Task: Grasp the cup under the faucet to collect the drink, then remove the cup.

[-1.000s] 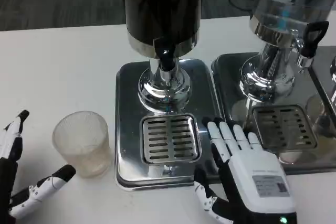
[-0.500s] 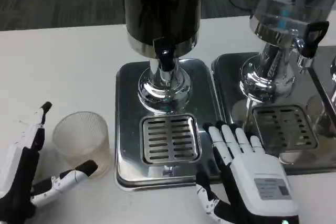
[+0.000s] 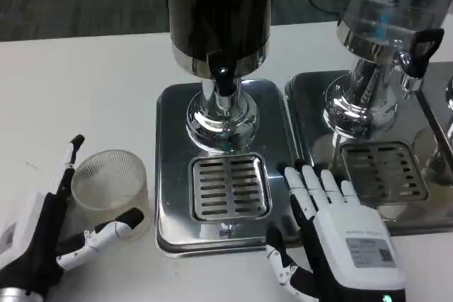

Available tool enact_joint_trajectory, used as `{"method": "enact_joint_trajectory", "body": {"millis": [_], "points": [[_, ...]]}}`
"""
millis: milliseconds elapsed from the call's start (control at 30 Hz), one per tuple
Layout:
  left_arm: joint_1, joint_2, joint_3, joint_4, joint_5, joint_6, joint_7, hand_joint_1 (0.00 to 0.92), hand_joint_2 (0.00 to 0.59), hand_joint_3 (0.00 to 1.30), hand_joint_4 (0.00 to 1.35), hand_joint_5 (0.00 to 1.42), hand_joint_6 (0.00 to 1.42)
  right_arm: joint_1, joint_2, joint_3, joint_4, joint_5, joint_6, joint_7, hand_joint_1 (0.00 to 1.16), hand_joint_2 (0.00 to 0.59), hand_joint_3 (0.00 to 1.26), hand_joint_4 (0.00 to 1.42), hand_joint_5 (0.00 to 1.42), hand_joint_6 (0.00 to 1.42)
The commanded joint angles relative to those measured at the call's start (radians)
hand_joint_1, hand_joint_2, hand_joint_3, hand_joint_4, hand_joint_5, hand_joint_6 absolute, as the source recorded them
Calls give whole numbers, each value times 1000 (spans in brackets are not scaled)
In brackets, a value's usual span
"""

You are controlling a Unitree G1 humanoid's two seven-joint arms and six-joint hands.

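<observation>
While the left hand [image 3: 49, 235] sits lower left, fingers [image 3: 106, 235] spread around the cup [image 3: 110, 187] and starting to close, right hand [image 3: 336, 235] lies flat, holding nothing, lower right. Cup upright, mouth up, on the table [image 3: 85, 97] left of the drip tray [image 3: 228, 186]; faucet [image 3: 224, 79] beyond.

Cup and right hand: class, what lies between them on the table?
In the head view, the near dispenser's steel drip tray with its slotted grate lies between the cup and the right hand, which rests at the tray's right edge.

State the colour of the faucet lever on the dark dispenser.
Black faucet lever, clearest in the head view.
</observation>
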Motion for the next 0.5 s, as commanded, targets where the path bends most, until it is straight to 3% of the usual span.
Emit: {"method": "enact_joint_trajectory", "body": {"millis": [33,167,500], "points": [[-34,4,-12,49,5,-29,15,325,48,96,152,402,514,14,-1,-8,-14,-12,4,-18,446,497,44,0,0,3],[-50,7,-25,65,14,-33,25,333,55,237,310,562,756,9,-2,-8,-13,-10,1,-16,446,497,52,0,0,21],[-54,11,-44,73,27,-32,71,416,93,431,557,761,947,3,-5,-12,-12,-5,-2,-11,445,497,54,0,0,30]]}}
